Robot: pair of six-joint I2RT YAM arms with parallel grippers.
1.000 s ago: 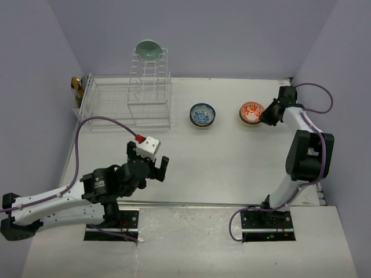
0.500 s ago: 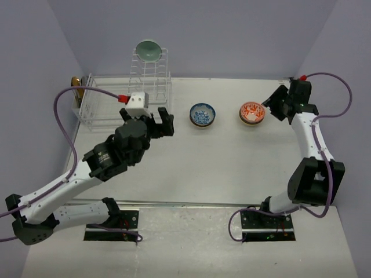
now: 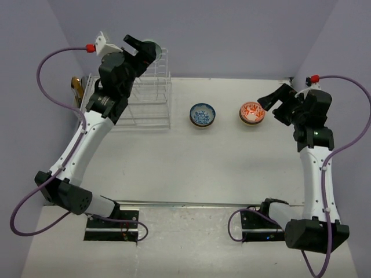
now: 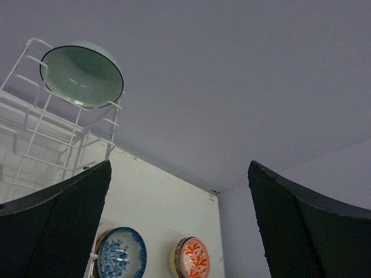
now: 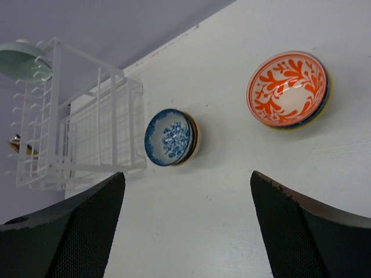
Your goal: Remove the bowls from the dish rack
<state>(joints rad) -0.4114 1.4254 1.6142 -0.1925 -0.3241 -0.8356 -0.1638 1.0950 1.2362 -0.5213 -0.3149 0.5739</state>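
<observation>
White table [image 3: 232,156], dish rack [image 3: 152,107], blue bowl [image 3: 202,114], orange bowl [image 3: 252,112]

Pale lavender walls [image 3: 232,35] (on three sides) around a white table [image 3: 220,156]

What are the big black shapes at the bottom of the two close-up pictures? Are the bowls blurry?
Left wrist view: the black shapes are fingers of the left gripper, near the lens; the green bowl looks sharp. Right wrist view: again fingers, of the right gripper; the orange bowl and blue bowl are clear, with soft shadows. Top external view: even light, no glare.
</observation>
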